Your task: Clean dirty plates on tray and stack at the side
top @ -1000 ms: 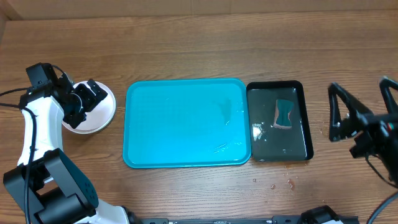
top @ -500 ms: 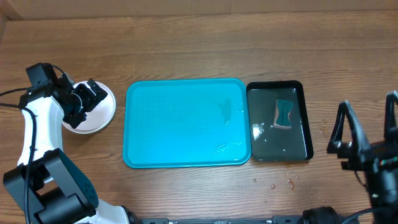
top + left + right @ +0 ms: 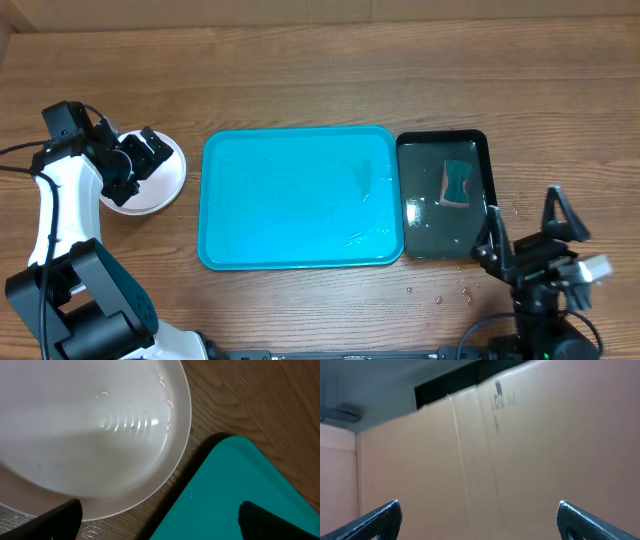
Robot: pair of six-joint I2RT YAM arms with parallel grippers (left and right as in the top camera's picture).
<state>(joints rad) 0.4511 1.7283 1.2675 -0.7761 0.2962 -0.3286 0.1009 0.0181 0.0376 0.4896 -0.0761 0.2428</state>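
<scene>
The overhead camera looks straight down on my whole table [image 3: 300, 70]. My left wrist camera faces down, very near, on the white plate [image 3: 90, 425] rim and tray [image 3: 235, 495] corner, both shared with overhead. My right wrist camera faces a cardboard wall [image 3: 530, 460].

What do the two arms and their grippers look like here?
The left arm has white link shells between black joints, with a thin black cable at its outer side. The left gripper is black. The right arm is black throughout, with a small pale part near the wrist; the right gripper has long, tapering black fingers.
</scene>
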